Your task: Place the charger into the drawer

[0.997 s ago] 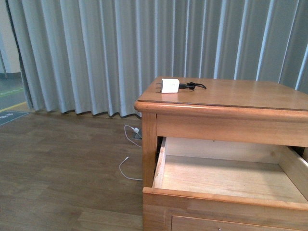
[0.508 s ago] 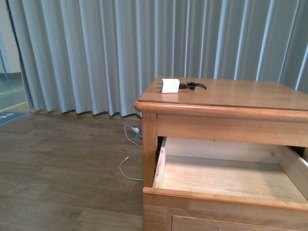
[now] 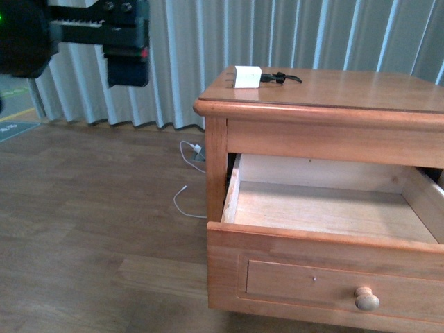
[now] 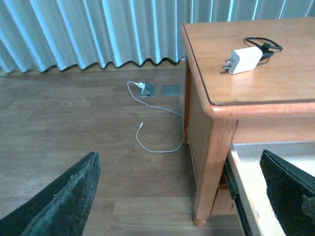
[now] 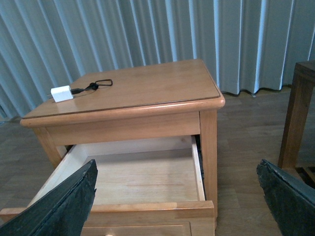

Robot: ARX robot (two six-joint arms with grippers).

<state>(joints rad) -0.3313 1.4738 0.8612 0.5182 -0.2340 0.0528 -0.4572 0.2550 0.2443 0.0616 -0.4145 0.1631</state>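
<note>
The charger [image 3: 248, 76], a small white plug adapter with a black cord coiled behind it, lies near the left corner of the nightstand top [image 3: 361, 87]. Below it the drawer [image 3: 291, 274] stands pulled out, its pale bare-wood inside showing nothing in it, with a round pale knob [image 3: 367, 299] on its front. My left arm [image 3: 83, 31] hangs high at the left, well apart from the nightstand. From above, the left gripper [image 4: 179, 196] is open over the floor, short of the nightstand's corner, with the charger [image 4: 244, 60] farther off. The right gripper [image 5: 176, 206] is open above the drawer's front [image 5: 147, 209]; the charger [image 5: 61, 93] lies at the far corner.
A thin white cable [image 3: 187, 201] trails over the wood floor from a floor socket [image 4: 147, 89] beside the nightstand. Grey curtains [image 3: 187, 62] hang behind. Another wooden piece of furniture [image 5: 300, 113] stands to the nightstand's right.
The front view has shifted: the nightstand shows from higher up and the drawer's front and knob have come into view. My left arm has entered at the top left.
</note>
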